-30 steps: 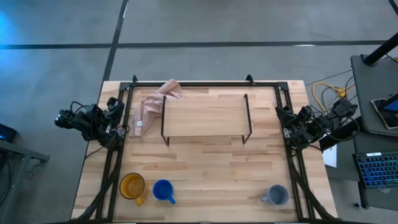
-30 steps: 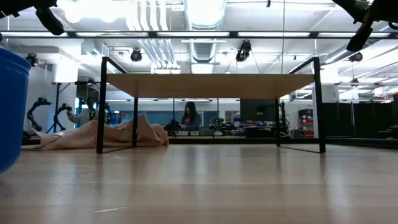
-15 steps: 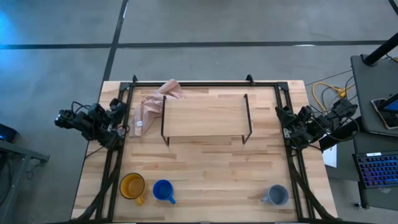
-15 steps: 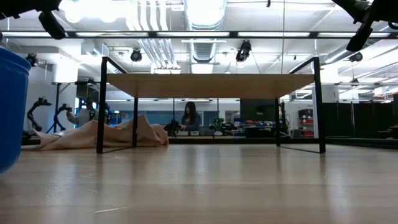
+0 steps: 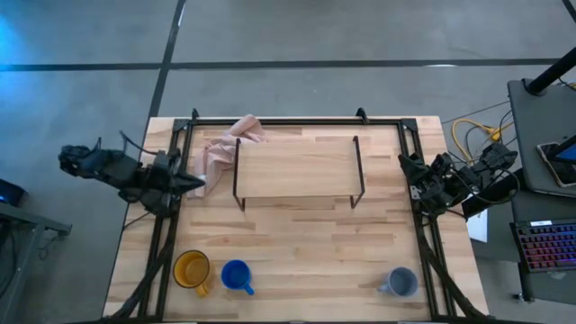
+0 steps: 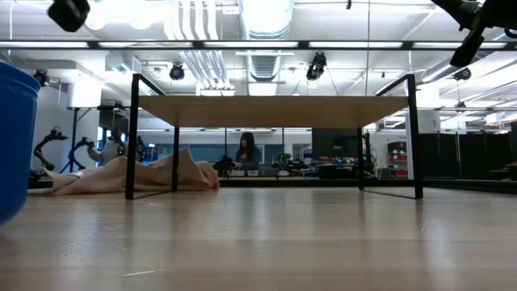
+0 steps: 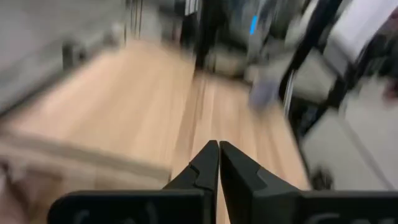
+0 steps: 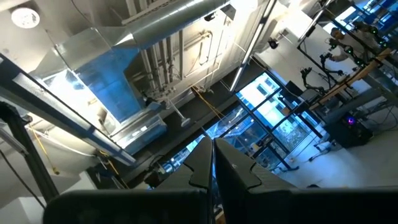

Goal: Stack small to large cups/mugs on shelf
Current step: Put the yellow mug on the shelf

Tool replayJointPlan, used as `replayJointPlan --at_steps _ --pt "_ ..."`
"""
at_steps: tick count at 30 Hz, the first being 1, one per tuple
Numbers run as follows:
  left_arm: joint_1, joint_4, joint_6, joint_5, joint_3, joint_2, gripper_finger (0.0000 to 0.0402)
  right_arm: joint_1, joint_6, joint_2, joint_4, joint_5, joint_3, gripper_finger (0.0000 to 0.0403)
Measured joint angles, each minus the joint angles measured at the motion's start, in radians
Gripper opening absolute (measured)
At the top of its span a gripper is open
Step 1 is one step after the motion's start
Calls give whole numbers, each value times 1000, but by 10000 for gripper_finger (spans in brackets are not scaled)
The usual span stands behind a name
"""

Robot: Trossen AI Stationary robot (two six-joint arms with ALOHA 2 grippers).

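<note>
Bright ceiling lamps glare white in the low view, leaving the shelf underside shadowed. The left wrist view is smeared with blur; the overhead view is evenly lit, blue-tinged at its left edge.

shelf rear centre | cloth left | mugs front edge

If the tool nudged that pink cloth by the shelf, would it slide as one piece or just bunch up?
The pink cloth lies crumpled in soft folds, so it is probably floppy and would likely bunch rather than slide whole. It rests against the shelf near a wire leg, so a push might snag it there. It looks thin, hence probably light.
</note>
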Motion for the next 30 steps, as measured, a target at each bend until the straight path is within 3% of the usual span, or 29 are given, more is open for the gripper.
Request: replayJointPlan --at_steps 4,12,15,17,22,27,30 --pt "0 -150 -80 20 114 99 0 0 0 0 3 0 0 11" --pt "0 73 23 72 148 152 0 0 -69 0 3 0 0 11" --pt "0 57 24 124 147 162 0 0 -52 0 3 0 0 11" --pt "0 1 23 134 145 164 0 0 -1 0 4 0 0 11" --pt "-2 -129 -53 267 147 200 0 0 46 0 4 0 0 11" --pt "-28 -428 -146 284 190 286 0 0 64 0 5 0 0 11" --pt "-61 -511 -233 283 220 332 0 0 84 2 4 -8 0 11"
